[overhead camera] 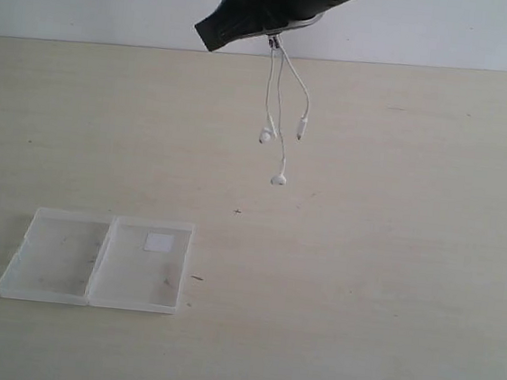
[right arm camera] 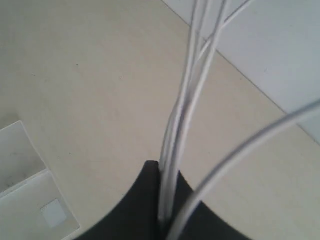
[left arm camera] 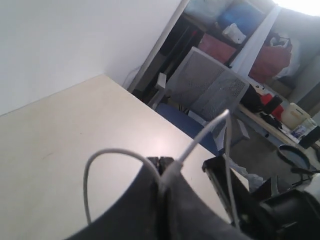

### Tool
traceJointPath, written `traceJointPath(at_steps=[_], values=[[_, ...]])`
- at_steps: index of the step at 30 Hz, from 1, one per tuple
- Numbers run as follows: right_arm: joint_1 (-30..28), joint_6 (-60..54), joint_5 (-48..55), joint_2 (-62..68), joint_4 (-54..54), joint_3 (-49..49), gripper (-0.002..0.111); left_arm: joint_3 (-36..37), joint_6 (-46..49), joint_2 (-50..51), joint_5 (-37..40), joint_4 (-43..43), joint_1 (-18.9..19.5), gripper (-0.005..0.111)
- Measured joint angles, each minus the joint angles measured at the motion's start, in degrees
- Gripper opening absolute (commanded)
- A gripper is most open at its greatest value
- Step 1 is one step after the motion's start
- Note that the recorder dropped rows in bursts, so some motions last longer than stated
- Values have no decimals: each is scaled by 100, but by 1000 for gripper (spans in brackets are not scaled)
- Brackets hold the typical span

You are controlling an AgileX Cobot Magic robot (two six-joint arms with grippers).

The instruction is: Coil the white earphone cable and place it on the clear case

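The white earphone cable (overhead camera: 281,102) hangs in several strands from a dark gripper (overhead camera: 274,36) at the top of the exterior view, well above the table. Two earbuds (overhead camera: 266,137) (overhead camera: 278,178) dangle at the strand ends. In the right wrist view my right gripper (right arm camera: 167,175) is shut on a bundle of cable strands (right arm camera: 187,100). In the left wrist view my left gripper (left arm camera: 172,165) is shut on the cable (left arm camera: 200,137), and a loop (left arm camera: 100,155) arcs off to one side. The clear case (overhead camera: 96,260) (right arm camera: 30,200) lies open and flat at the front left, apart from the cable.
A small white sticker (overhead camera: 157,242) marks the case's right half. The pale wooden table (overhead camera: 362,274) meets a white wall (overhead camera: 434,27) at the back. Beyond the table edge in the left wrist view stand a chair (left arm camera: 210,90) and cluttered shelves.
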Motion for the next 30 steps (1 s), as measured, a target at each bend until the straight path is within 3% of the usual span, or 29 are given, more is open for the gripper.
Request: traceJointPath(at_steps=[12,20,30], values=[[0,-260,581,-280,-26,-411,0,14,-466,251,254,652,0,0],[0,-297,637,-269,-26,-695,0,435,-466,251,401,774,-11,0],[0,-83,-440,308,87,-712,0,1050,-104,251,263,739,-11,0]])
